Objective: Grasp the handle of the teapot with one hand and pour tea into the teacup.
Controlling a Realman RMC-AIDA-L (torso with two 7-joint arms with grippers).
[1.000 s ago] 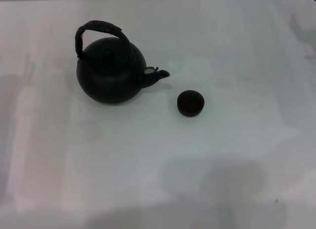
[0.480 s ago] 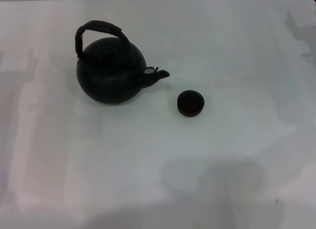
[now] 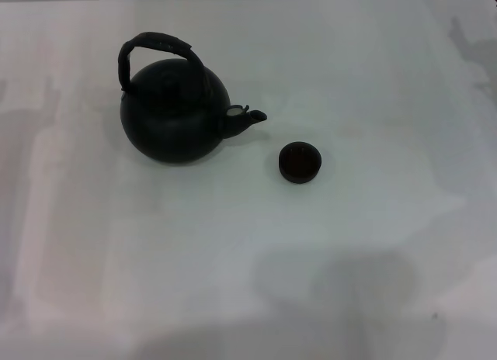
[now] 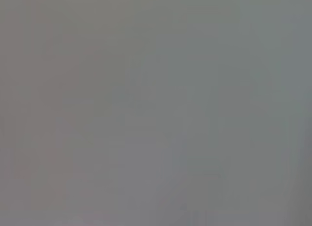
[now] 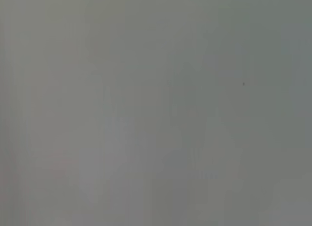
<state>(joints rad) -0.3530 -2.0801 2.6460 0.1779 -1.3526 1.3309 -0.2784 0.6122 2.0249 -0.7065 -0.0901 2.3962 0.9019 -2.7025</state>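
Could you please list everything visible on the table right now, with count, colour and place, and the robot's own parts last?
teapot: one, matte black, upright on the table's far left part, spout pointing to the robot's right.
handle: one, dark and textured, arched over the teapot's top, nothing gripping it.
teacup: one, dark brown-black, upright, just right of and nearer than the spout, apart from the teapot.
table: one, white, under both items.
left end effector: none in view; the left wrist view shows only a plain grey surface.
right end effector: none in view; the right wrist view shows the same.
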